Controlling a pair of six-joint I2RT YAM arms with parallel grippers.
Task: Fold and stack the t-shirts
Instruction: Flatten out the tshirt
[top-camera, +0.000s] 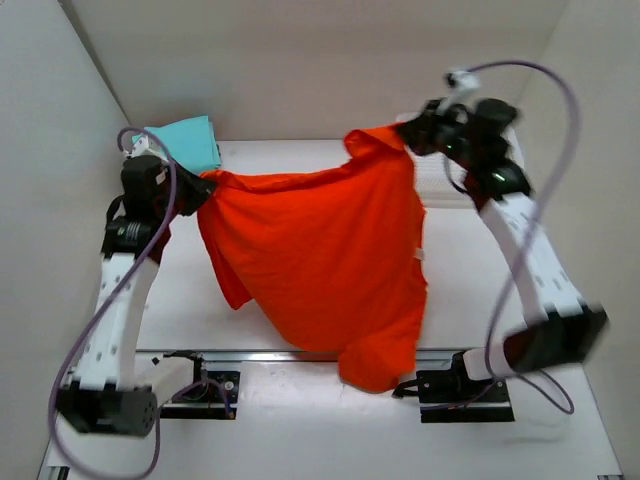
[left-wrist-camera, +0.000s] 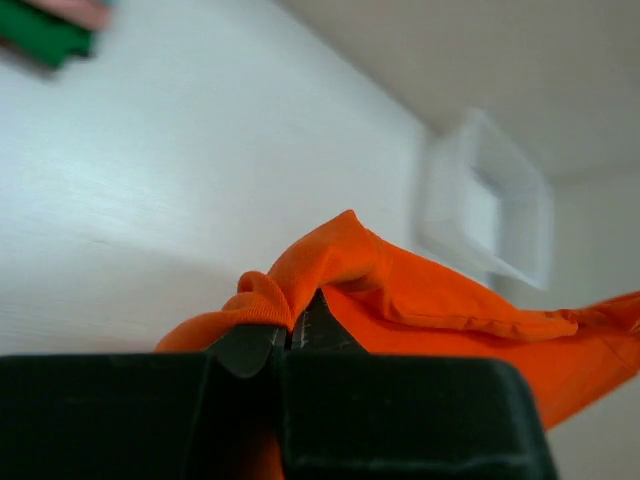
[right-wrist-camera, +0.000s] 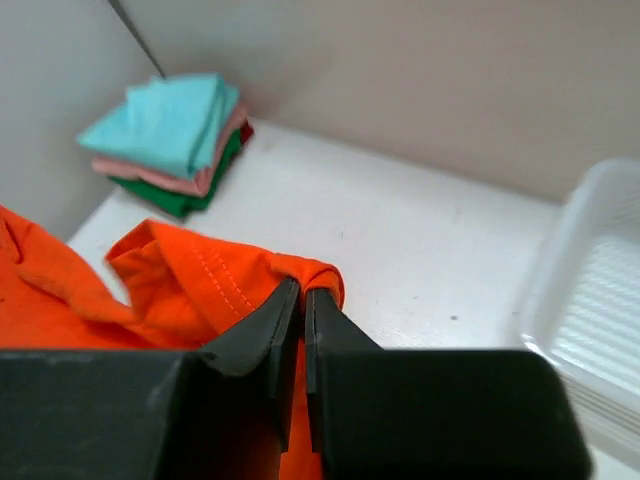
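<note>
Top external view, and the orange-red t-shirt (top-camera: 320, 260) is lifted above the desk (top-camera: 470, 250), strung out between the two arms! The left gripper (top-camera: 203, 188) has one upper corner at the far left and the right gripper (top-camera: 405, 135) has the other at the far right. The cloth hangs in a wide sheet between them, its lower end drooping toward the near edge by the arm bases. Left wrist view: jaws clamped tight on a bunched orange hem, with a blurred white basket (left-wrist-camera: 490, 210) beyond. Right wrist view: jaws pressed together on a stitched fold of the same shirt. Over in the far left corner sits the stack of folded t-shirts (right-wrist-camera: 170, 140), teal on top, then pink and green, with dark red peeking out beneath, well apart from the basket on the right.
</note>
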